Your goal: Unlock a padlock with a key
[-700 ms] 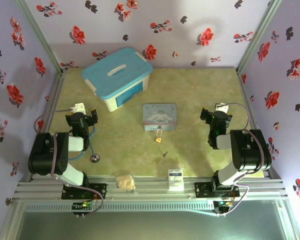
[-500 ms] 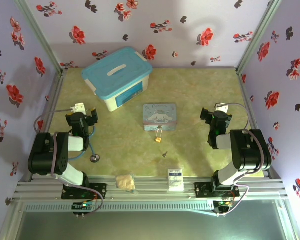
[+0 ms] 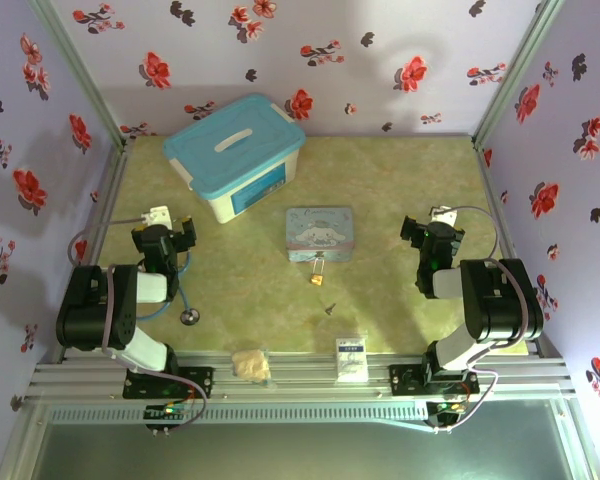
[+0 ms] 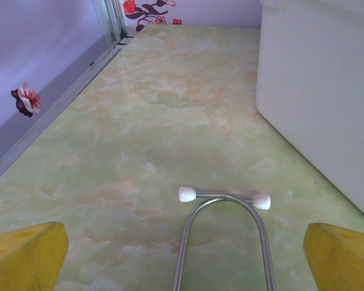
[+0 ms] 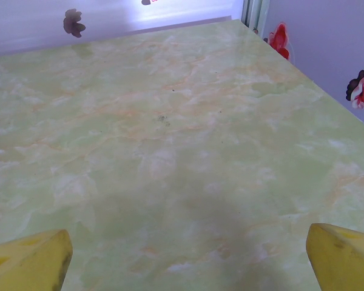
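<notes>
The white plastic box with a blue lid (image 3: 236, 155) is closed, and the flat pale blue cartoon tin (image 3: 320, 232) too; their contents are hidden. The tiny brass padlock (image 3: 317, 279) lies on the tabletop (image 3: 400, 180) just before the tin, the small dark key (image 3: 329, 309) near it. The left end effector (image 3: 165, 230) and the right end effector (image 3: 432, 228) have their fingers wide apart, empty. Nothing has moved since earlier.

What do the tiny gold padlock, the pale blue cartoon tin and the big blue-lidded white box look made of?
Tiny gold padlock: likely brass, yellow glint, silvery shackle. Pale blue cartoon tin: probably printed sheet metal, hard to confirm. Big white box: seemingly plastic, smooth matte walls, moulded handle.
</notes>
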You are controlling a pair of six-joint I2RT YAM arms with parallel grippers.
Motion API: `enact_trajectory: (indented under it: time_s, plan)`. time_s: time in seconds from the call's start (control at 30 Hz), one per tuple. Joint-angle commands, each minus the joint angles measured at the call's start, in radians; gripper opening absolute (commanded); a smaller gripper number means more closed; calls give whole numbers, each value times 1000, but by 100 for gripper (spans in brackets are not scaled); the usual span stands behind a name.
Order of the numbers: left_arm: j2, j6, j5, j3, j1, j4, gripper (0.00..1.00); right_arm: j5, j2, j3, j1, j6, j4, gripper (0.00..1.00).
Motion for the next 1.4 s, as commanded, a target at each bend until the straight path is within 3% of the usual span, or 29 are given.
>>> enact_trajectory:
  time_s: [0.0,0.53,0.67,0.83,0.9,1.03,1.13,1.27,1.37]
  plan:
    - [3,17,6,11,5,18,100,-7,-7,11,-7,-3,0,99]
    - [-1,-4,10,-13,16,58,100,-12,-8,9,-9,-1,1,99]
    - [-79,-9,5,-50,20,60,100,-17,-34,-8,-8,-4,20,99]
    - [-296,-28,-48,-46,20,-115,100,-22,-144,38,-6,-13,-161,99]
    - [-403,-67,-66,-14,20,-232,100,6,-227,79,-4,26,-326,99]
    - [-587,-292,-56,87,20,-537,100,59,-341,198,-10,241,-671,99]
    - [-680,-376,77,105,20,-646,100,-57,-397,232,-30,351,-805,99]
    - [-822,-492,207,96,21,-797,100,-373,-441,272,-28,417,-903,99]
    - [-863,-543,345,108,6,-930,100,-460,-444,331,54,431,-1072,99]
